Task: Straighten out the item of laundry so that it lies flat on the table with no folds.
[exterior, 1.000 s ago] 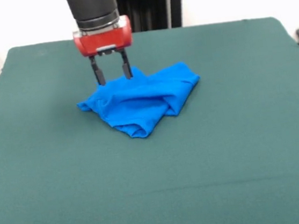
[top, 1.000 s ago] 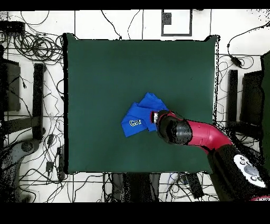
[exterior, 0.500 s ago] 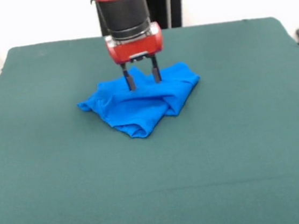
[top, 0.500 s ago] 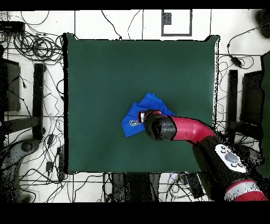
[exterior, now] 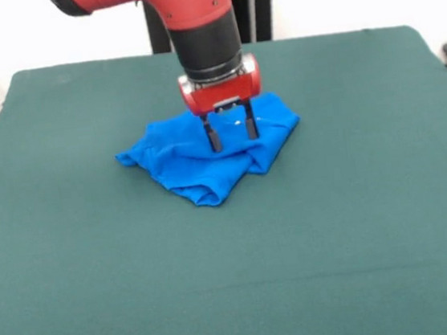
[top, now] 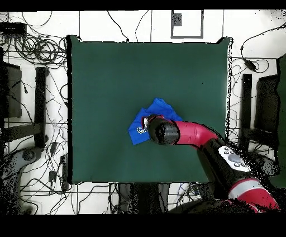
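The item of laundry (exterior: 199, 166) is a bright blue T-shirt, crumpled in a folded heap on the green table (exterior: 236, 279), a little beyond its middle. My gripper (exterior: 232, 136) hangs straight down over the heap's centre, open, its two dark fingertips (exterior: 214, 141) at the cloth's surface with nothing held between them. From overhead the arm's red and black wrist covers the shirt's middle and lower right, leaving much of its left and upper parts and a bit of white print showing; the gripper is hidden beneath the wrist there.
Green tabletop (top: 111, 72) spreads wide on every side of the shirt. Cables and dark equipment (top: 33, 89) lie on the floor beyond the table's edges.
My gripper has travelled from the shirt's far left edge to over its middle, rightward in the front view, and sits lower on the cloth. The shirt's shape is unchanged.
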Robot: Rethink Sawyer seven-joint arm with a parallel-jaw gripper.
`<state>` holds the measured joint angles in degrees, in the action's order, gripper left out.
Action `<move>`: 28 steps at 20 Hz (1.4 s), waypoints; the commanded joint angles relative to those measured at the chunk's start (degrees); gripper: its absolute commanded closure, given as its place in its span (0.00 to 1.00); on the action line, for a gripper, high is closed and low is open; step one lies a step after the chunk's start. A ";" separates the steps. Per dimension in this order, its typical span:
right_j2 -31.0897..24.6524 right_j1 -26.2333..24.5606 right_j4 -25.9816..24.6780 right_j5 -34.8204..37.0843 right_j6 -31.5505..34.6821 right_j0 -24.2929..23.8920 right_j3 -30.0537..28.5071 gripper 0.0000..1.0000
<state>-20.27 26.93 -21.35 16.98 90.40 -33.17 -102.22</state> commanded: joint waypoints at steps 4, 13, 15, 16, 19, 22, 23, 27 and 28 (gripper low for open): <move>0.93 -6.69 0.08 -5.95 7.73 1.86 4.48 0.00; 0.07 -6.05 -1.14 -8.01 6.79 1.13 4.20 1.00; -0.14 -6.15 -1.23 -8.25 6.50 0.98 4.34 1.00; -0.24 -6.21 -1.18 -8.29 6.40 0.87 4.34 1.00; -0.35 -6.28 -1.32 -8.71 6.21 0.77 4.21 1.00; -0.61 -6.52 -1.36 -8.99 6.13 0.61 4.35 1.00; -0.77 -6.63 -1.34 -8.84 5.98 0.58 4.52 1.00; 0.28 -6.03 -0.93 -7.05 6.15 1.91 5.05 1.00; 1.40 -5.29 -0.73 -5.43 6.25 3.10 5.35 1.00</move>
<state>-19.45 24.83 -21.30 13.56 90.42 -33.48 -101.33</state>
